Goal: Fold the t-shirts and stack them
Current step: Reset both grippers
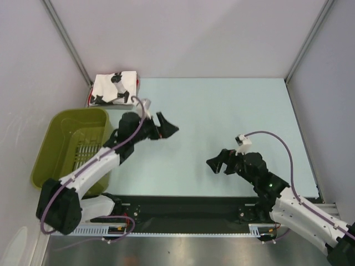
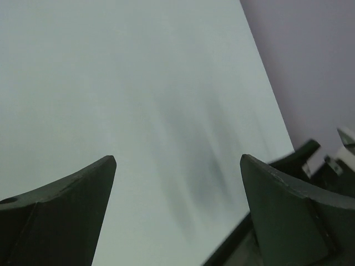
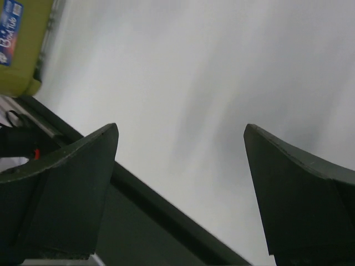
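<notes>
A folded white t-shirt with black printed shapes [image 1: 114, 88] lies at the table's far left corner, on top of a red t-shirt whose edge [image 1: 89, 100] shows beneath it. My left gripper [image 1: 168, 129] is open and empty over the bare table, right of the stack. In the left wrist view its fingers [image 2: 66, 210] frame only table. My right gripper [image 1: 215, 164] is open and empty near the table's front middle. In the right wrist view its fingers [image 3: 72, 194] frame bare table and the dark front rail.
An olive-green plastic basket [image 1: 51, 145] stands at the left, beside the left arm; its corner shows in the right wrist view [image 3: 22, 44]. Grey walls enclose the table on three sides. A black rail [image 1: 183, 205] runs along the near edge.
</notes>
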### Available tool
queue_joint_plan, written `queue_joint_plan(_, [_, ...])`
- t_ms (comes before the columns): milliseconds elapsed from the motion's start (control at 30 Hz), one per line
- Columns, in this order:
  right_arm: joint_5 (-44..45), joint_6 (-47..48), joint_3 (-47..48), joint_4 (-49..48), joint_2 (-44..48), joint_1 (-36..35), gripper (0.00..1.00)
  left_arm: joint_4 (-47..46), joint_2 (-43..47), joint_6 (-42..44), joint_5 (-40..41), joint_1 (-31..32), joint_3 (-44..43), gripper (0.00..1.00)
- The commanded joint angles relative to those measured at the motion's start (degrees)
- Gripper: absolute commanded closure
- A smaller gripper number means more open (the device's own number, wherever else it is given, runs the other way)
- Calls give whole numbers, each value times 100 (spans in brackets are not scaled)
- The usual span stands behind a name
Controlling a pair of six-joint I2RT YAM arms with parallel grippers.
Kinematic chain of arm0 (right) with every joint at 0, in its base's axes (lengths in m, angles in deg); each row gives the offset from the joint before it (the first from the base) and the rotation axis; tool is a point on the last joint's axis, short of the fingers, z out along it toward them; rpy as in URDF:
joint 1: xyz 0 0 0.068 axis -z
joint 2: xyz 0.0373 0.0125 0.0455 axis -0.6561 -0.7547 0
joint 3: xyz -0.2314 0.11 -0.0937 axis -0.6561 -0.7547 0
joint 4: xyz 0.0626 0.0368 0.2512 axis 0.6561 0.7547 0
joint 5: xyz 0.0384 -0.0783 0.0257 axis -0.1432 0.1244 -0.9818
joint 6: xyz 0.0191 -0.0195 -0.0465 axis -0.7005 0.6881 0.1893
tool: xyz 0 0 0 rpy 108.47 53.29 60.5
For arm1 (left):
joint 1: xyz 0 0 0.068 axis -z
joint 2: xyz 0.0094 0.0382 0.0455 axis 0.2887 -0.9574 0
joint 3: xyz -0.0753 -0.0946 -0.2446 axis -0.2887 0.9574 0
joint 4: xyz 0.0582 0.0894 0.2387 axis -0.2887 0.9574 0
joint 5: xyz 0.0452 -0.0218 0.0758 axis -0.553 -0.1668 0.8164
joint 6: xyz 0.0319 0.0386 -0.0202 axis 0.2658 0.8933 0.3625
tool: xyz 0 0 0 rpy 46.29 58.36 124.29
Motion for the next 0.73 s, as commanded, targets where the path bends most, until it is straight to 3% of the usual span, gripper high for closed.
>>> queue_joint_plan(0, [636,-1730,-678,-220,647,91,0,-1101,923,-1448,-761,131,1429,0])
queue_joint_plan(133, [566,-2724,-1496,-370,1535,214,0,-2226,1873,-2584,-1150,157,3413,0])
queue_joint_plan(300, [566,-4200,-2243,69,2862,250,0,-4633,3086,-4568,-975,219,5358,0])
queue_joint_plan(367, [531,-4552,-2507,315,3153,241,0,-5501,3315,-4976,-852,227,6133,0])
queue_joint_plan(400, [514,-4641,-2543,412,3354,215,0,-5611,3586,-5273,-851,219,6344,0])
queue_joint_plan(567, [418,-4704,-2560,423,3172,136,0,-4979,4405,-5136,-1562,306,6355,0])
queue_joint_plan(633, [128,-4300,-2578,-112,3110,5,4,-5224,4624,-5337,-1625,333,6346,0])
queue_joint_plan(700, [-31,-4081,-2587,-438,3224,-84,0,-5900,4713,-5706,-1678,359,6355,0])
